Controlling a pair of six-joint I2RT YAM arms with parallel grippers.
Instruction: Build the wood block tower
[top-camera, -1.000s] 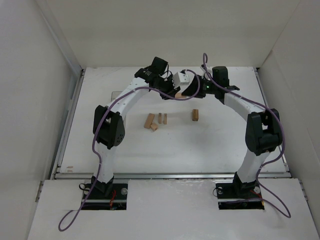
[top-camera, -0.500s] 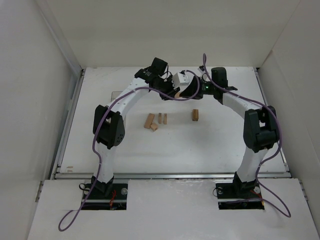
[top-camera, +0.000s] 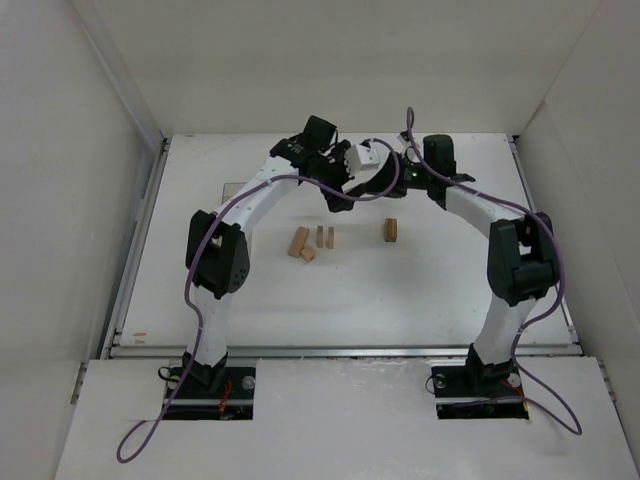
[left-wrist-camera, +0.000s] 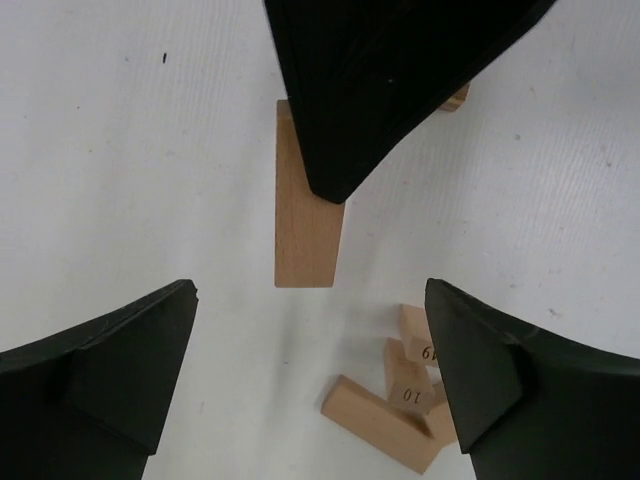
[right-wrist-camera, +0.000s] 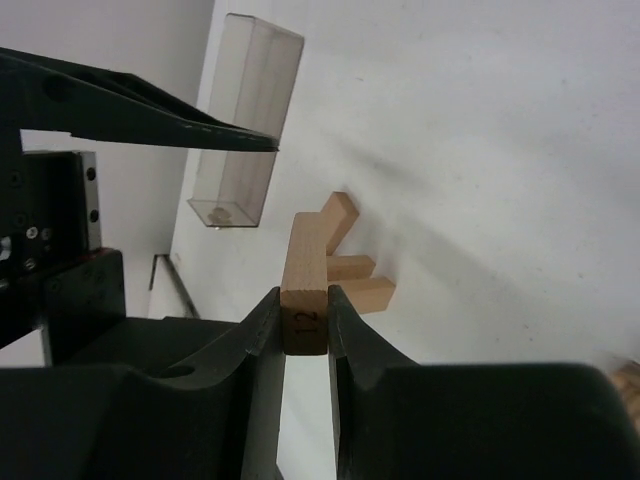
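- Desk (top-camera: 440, 290): walled on three sides; both arms crowd the far centre, open room lies toward the bases.
- Left claw (left-wrist-camera: 310, 298): spread, empty, right above the plank (left-wrist-camera: 302, 240); I'd back it off first.
- Right claw (right-wrist-camera: 305, 322): pinching plank by one end.
- Clear box (right-wrist-camera: 245, 120) close by; steer wide.
- Loose blocks (top-camera: 310, 244) mid-desk, no tower yet; carry plank there, set it down level.

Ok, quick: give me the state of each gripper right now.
Left gripper: open, holding nothing.
Right gripper: shut on a block.
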